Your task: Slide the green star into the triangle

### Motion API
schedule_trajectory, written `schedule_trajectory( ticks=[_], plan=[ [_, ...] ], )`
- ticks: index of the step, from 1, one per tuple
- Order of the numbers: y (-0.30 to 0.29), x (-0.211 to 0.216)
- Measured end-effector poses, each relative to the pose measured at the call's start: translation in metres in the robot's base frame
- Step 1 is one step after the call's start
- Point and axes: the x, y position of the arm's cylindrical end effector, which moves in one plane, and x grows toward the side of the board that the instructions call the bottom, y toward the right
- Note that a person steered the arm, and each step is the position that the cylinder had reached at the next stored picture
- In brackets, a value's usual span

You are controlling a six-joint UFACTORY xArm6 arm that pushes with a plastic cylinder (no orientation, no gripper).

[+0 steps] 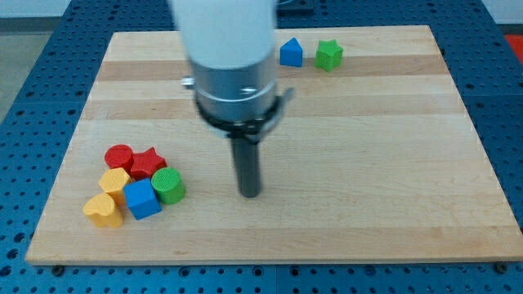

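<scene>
The green star (329, 55) sits near the view's top, right of centre, on the wooden board (368, 163). Just to its left, a small gap apart, is a blue triangle-like block (291, 52). My tip (250, 194) is the lower end of the dark rod at the board's middle, far below and left of both blocks. It touches no block.
A cluster lies at the view's lower left: a red cylinder (119, 156), a red star (148, 163), a green cylinder (168, 186), a blue cube (142, 198), a yellow block (114, 182) and a yellow heart (102, 210). The arm's white and silver body (230, 57) hides part of the board's top.
</scene>
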Motion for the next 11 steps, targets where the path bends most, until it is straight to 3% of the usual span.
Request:
schedule_trajectory(
  ticks=[2,6,8,9,11],
  plan=[
    [0.093,-0.054],
    [0.138,-0.236],
    [0.170,-0.300],
    [0.158,-0.301],
    [0.117,-0.261]
  ],
)
